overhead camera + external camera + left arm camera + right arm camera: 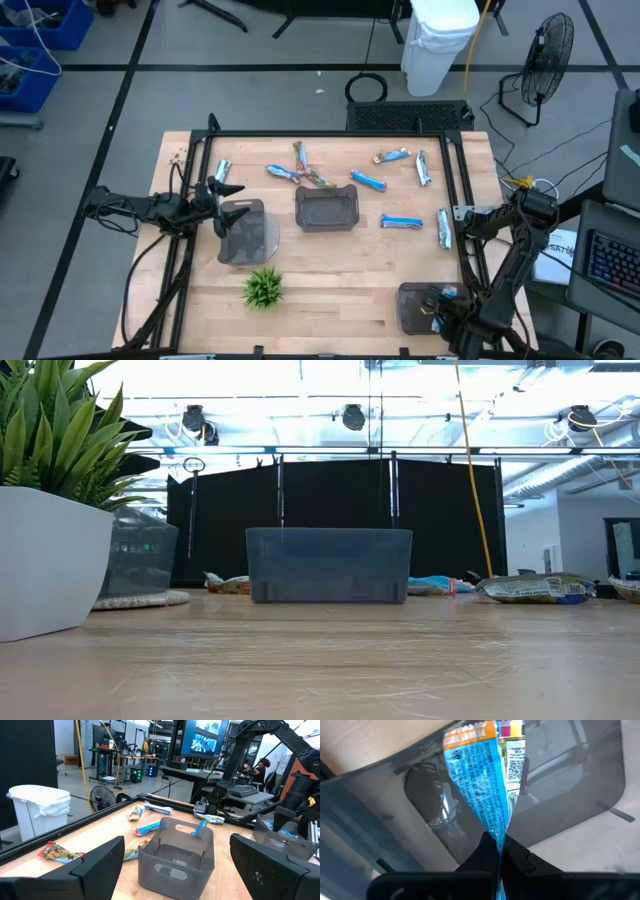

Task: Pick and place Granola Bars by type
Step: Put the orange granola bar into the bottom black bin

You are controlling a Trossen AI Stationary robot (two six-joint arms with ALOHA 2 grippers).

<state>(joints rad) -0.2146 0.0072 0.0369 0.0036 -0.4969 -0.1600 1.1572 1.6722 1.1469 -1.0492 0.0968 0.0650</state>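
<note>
Bright, even overhead light falls on the pale wooden table (330, 270), with only soft shadows under the trays. From table height the ceiling lamps blow out to white glare, and the near white plant pot (45, 560) is blurred. The crinkled blue foil wrapper (485, 790) shines, close and soft.

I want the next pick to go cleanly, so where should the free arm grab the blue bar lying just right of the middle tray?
Grip the blue bar across its narrow width at mid-length, coming straight down. It lies flat and apart from the middle tray and the silver bar, so both long sides look clear. The left end effector is open; the right end effector is shut on a blue-and-orange bar.
</note>
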